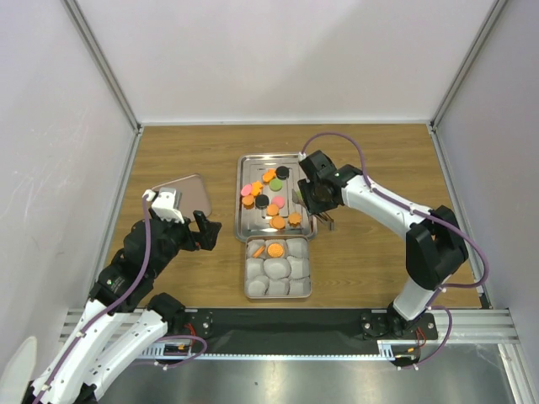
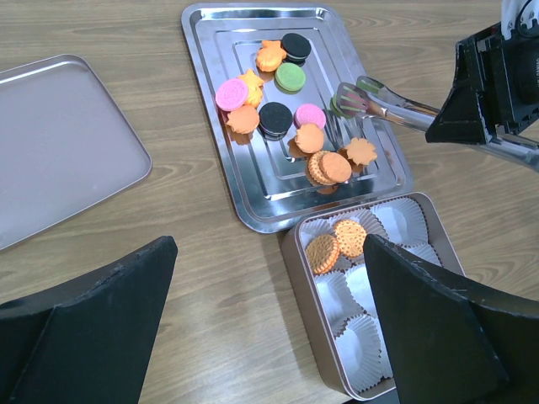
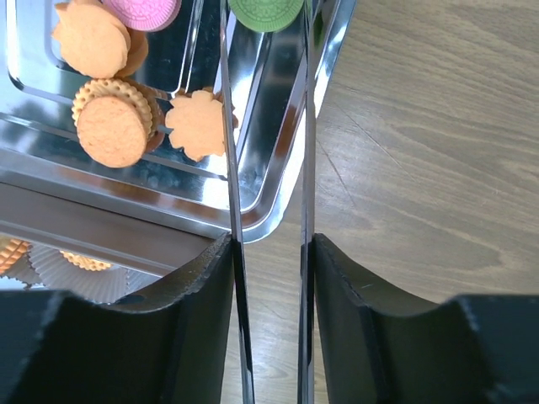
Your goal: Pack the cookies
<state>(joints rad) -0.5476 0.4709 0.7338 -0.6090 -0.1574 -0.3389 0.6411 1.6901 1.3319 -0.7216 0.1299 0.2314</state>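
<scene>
The cookies (image 1: 269,198) lie on a steel tray (image 1: 244,164): orange, black, pink and green discs, also in the left wrist view (image 2: 275,118). Two orange cookies (image 2: 337,244) sit in the far-left cups of a tin (image 2: 299,261) lined with pale paper cups. My right gripper (image 1: 313,195) is shut on metal tongs (image 2: 387,101), whose tips hold a green cookie (image 2: 338,105) over the tray's right side. In the right wrist view the green cookie (image 3: 265,13) sits between the tong blades (image 3: 232,126). My left gripper (image 2: 269,337) is open and empty, above the table left of the tin.
The tin's flat lid (image 1: 189,195) lies on the wooden table left of the tray, behind my left gripper (image 1: 206,229). The tin (image 1: 247,269) stands just in front of the tray. White walls enclose the table on three sides.
</scene>
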